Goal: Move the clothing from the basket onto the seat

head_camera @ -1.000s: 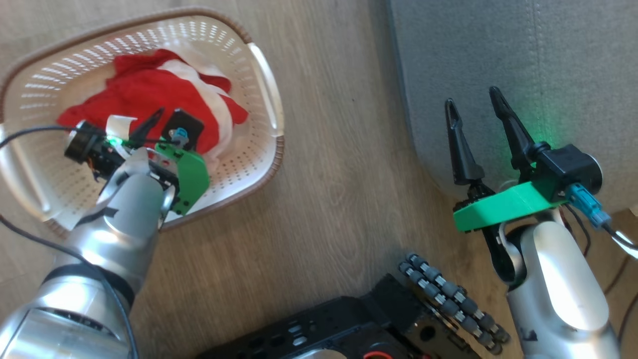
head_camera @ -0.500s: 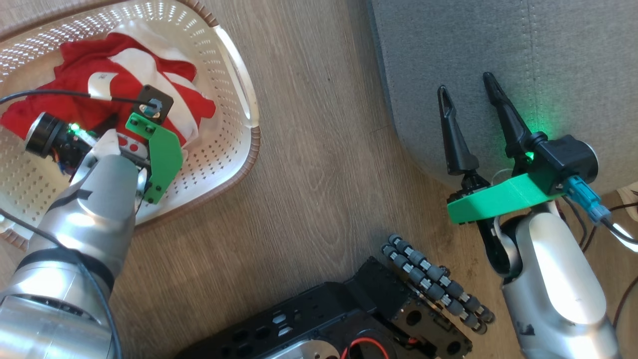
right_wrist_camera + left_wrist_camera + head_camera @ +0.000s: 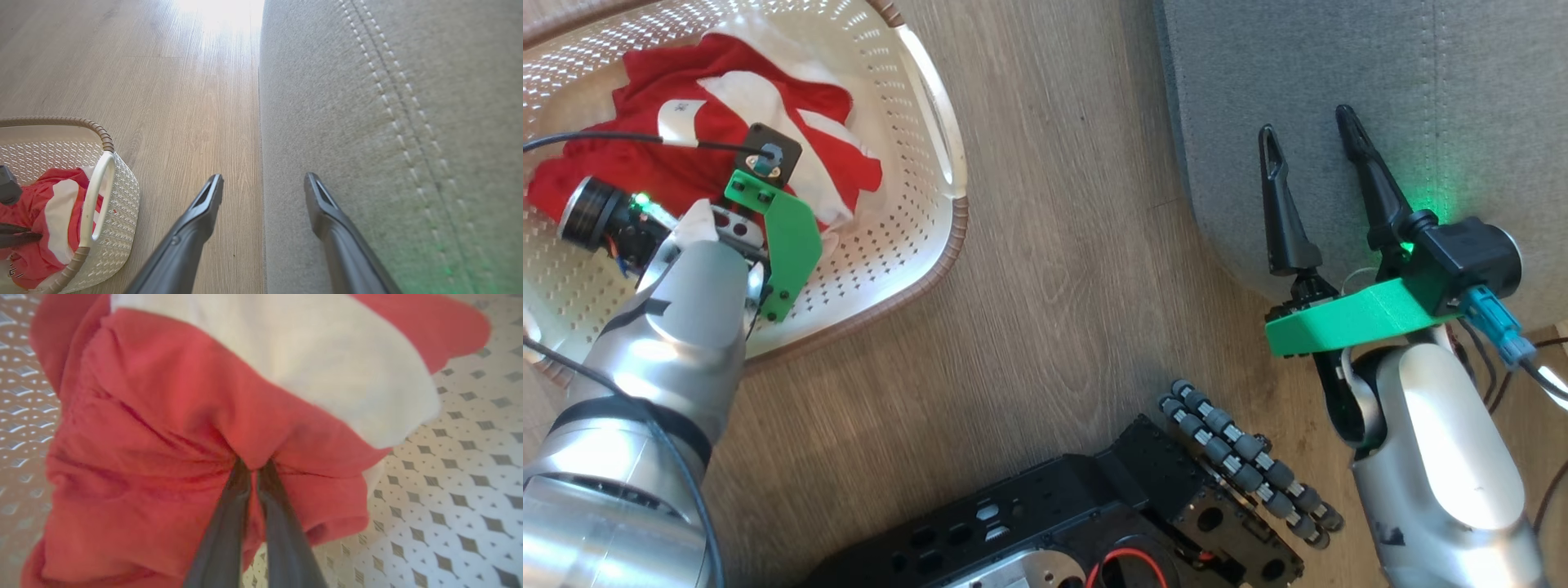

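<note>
Our left claw pinches nearly shut on a fold of the clothing lying in the basket, presumably to lift it out, while our right claw hangs wide open and empty above the seat.

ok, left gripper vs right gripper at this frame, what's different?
The left gripper has jaws nearly together, pinching a red fold of the clothing; the right gripper has jaws wide apart, empty. The left gripper is down inside the basket; the right gripper straddles the edge of the seat. Both carry a green bracket.
</note>
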`<state>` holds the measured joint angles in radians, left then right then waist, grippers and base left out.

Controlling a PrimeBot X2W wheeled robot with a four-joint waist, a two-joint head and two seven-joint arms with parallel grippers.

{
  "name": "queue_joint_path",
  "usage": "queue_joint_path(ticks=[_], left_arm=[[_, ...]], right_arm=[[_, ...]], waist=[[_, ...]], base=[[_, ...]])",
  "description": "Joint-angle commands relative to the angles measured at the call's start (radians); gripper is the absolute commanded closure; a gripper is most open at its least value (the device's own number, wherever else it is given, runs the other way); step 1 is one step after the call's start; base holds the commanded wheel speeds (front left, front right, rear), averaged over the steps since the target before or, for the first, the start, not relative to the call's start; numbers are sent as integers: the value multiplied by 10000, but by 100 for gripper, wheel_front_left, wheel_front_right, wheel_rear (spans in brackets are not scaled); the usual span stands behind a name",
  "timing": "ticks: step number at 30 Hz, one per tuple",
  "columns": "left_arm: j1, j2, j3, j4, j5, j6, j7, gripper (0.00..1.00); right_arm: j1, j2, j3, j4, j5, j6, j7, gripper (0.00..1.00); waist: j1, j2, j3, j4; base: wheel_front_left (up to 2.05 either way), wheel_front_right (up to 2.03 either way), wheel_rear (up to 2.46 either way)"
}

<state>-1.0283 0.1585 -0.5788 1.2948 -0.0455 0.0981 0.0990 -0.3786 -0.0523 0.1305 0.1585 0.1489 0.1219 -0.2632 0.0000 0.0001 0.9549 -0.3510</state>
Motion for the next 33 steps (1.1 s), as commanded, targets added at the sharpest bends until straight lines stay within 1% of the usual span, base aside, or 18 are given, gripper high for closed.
queue_joint_path(ticks=[1, 6, 9, 12, 16, 17, 19, 20, 24, 29, 33], left_arm=[[136, 141, 147, -42, -106, -115, 44, 100], [318, 13, 140, -41, -286, -139, -159, 100], [519, -174, 144, -41, -393, -76, -505, 100], [825, -371, 177, -41, -553, -109, -928, 100], [1249, -620, 223, -41, -762, -80, -1747, 100], [1491, -740, 243, -44, -872, -57, -2239, 100], [1751, -858, 303, -59, -1036, -35, -2728, 100], [1751, -858, 303, -59, -1036, -35, -2728, 100], [2257, -1007, 431, -238, -1392, -8, -3350, 100], [2855, -1070, 626, -971, -1891, -29, -3591, 100], [3442, -1078, 691, -2519, -2035, 57, -3603, 100]], right_arm=[[150, 20, 298, -54, 5, 88, 14, 0], [99, 20, 269, 71, -119, 88, 14, 0], [117, 20, 190, 116, -196, 88, 14, 0], [186, 20, -9, 140, -275, 88, 14, 0], [334, 20, -118, 261, -524, 88, 14, 0], [448, 20, -203, 334, -637, 88, 14, 0], [592, 20, -301, 417, -742, 88, 14, 0], [592, 20, -301, 417, -742, 88, 14, 0], [888, 20, -349, 568, -966, 88, 14, 0], [1327, 20, -490, 743, -1205, 88, 14, 0], [1686, 20, -572, 860, -1402, 88, 14, 0]], waist=[[0, -1, 2, 38], [0, -1, -367, 143], [0, -1, -789, 269], [0, -1, -1333, 474], [0, -1, -2239, 783], [0, -1, -2784, 991], [0, -1, -3331, 1194], [0, -1, -3331, 1194], [0, -1, -4383, 1517], [0, -1, -5588, 1910], [0, -1, -6390, 2220]], base=[[0, 0, 0], [0, 0, 0], [0, 0, 0], [0, 0, 0], [0, 0, 0], [0, 0, 0], [0, 0, 0], [0, 0, 0], [0, 0, 0], [0, 0, 0], [0, 0, 0]])
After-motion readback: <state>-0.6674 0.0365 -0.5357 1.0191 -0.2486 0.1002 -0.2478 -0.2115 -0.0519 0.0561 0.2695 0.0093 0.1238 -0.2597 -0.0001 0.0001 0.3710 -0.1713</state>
